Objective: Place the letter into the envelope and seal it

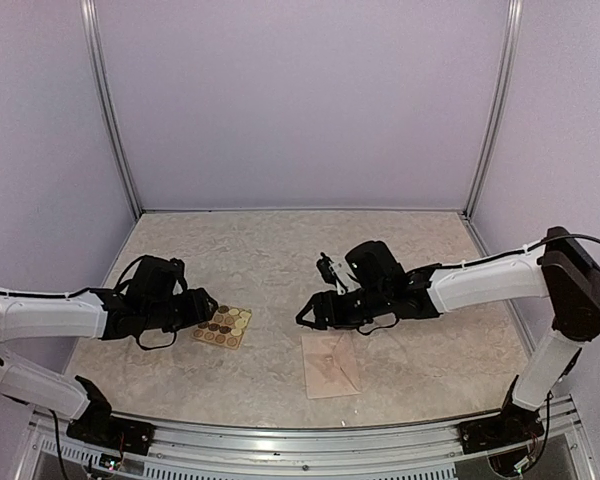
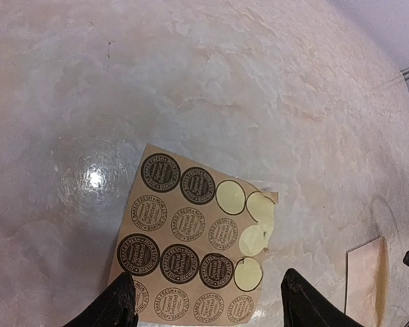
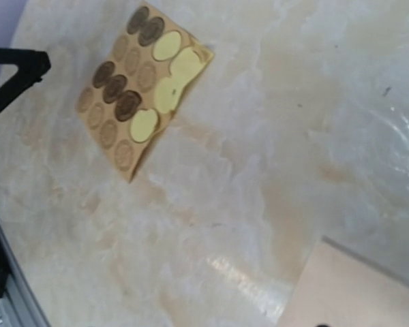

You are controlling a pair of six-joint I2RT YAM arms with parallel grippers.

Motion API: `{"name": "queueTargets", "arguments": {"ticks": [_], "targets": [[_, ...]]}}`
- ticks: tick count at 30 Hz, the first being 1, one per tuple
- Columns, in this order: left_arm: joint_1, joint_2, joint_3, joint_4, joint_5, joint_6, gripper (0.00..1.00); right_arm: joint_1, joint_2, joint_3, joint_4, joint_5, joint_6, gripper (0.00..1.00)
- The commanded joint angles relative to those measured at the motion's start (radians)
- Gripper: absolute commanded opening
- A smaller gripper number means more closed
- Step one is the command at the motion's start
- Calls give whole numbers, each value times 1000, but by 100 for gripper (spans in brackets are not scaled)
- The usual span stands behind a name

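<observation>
The pale pinkish-beige paper envelope (image 1: 332, 365) lies on the marbled beige tabletop (image 1: 280, 250); the yellowish sheet of round stickers (image 1: 223, 326) sits apart at its ten o'clock.

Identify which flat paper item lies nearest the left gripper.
The sticker sheet, covered in round brown and gold stickers, just beyond the left gripper; the plain envelope lies by the right gripper.
</observation>
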Motion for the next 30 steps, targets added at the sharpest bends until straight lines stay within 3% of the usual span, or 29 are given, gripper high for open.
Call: {"name": "queueTargets", "arguments": {"ticks": [1,7,15,30], "targets": [[24,33,-31,78,73,39,68,14,58,58,3,-16,-10,64],[28,111,-57,142,98,46,66,14,109,79,12,-33,-11,63],[17,185,-108,238,142,32,56,13,134,83,21,-32,-3,63],[-229,211,-153,292,60,-135,53,2,287,186,49,-47,37,59]]}}
